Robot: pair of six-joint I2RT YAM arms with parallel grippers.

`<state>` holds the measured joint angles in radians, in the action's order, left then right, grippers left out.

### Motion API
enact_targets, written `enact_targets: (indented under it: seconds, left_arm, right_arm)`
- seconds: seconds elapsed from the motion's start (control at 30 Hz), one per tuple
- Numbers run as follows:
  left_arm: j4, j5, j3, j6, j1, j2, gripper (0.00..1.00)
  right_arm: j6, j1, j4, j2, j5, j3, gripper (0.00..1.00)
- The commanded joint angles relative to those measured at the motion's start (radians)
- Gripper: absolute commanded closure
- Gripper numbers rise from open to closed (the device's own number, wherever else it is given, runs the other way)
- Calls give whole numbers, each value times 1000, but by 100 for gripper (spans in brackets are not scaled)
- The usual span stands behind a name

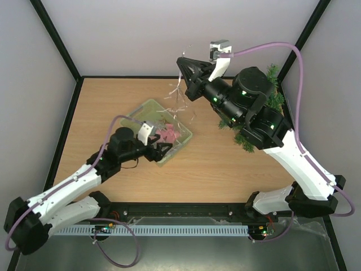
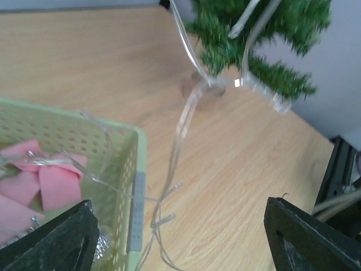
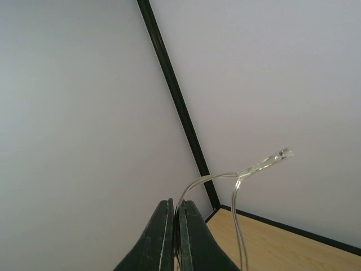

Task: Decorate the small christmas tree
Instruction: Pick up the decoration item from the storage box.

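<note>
The small christmas tree (image 1: 274,84) stands at the far right of the table, mostly hidden behind my right arm; its green branches also show in the left wrist view (image 2: 248,34). My right gripper (image 1: 181,60) is raised high and shut on a clear light string (image 1: 177,101), whose wire leaves the shut jaws (image 3: 175,204) with one bulb (image 3: 279,153) sticking out. The string (image 2: 183,121) hangs down into the pale green basket (image 1: 148,105). My left gripper (image 1: 162,149) is open and empty at the basket's near right corner (image 2: 132,186).
Pink bows (image 1: 169,134) lie in the basket, also seen in the left wrist view (image 2: 53,183), beside something silvery (image 2: 101,247). Grey walls with black frame posts (image 1: 56,39) close in the table. A white cable duct (image 1: 169,230) runs along the near edge.
</note>
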<state>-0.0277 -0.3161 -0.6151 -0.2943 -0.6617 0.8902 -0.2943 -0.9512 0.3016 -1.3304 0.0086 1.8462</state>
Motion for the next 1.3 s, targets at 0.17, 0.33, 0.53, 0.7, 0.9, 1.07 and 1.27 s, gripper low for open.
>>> enact_targets:
  seconds: [0.17,0.33,0.53,0.7,0.9,1.07,1.27]
  left_arm:
    - [-16,113,26,119,-61,159,33]
    - [-42,121,41,106,-68,199,33]
    - [-80,75,49,90,-72,274,41]
    - [-62,68,39,105,-72,273,70]
    - [79,153,-53,113,-72,160,97]
    - [200,192,-210,123,-72,34,98]
    - [285,206,-409,143,-72,-67,98]
  right_arm:
    - [16,-3,-44,47,-6,43,98]
    - [22,-3,-45,48,-4,45,98]
    - [23,-3,-45,53,-8,39,98]
    - [33,-2,-43,68,12,24,98]
    - [53,-2,-82,134,86,-103,98]
    - [65,-3,-146,211,201,-215,98]
    - [108,-2,-139,263,225,-186,98]
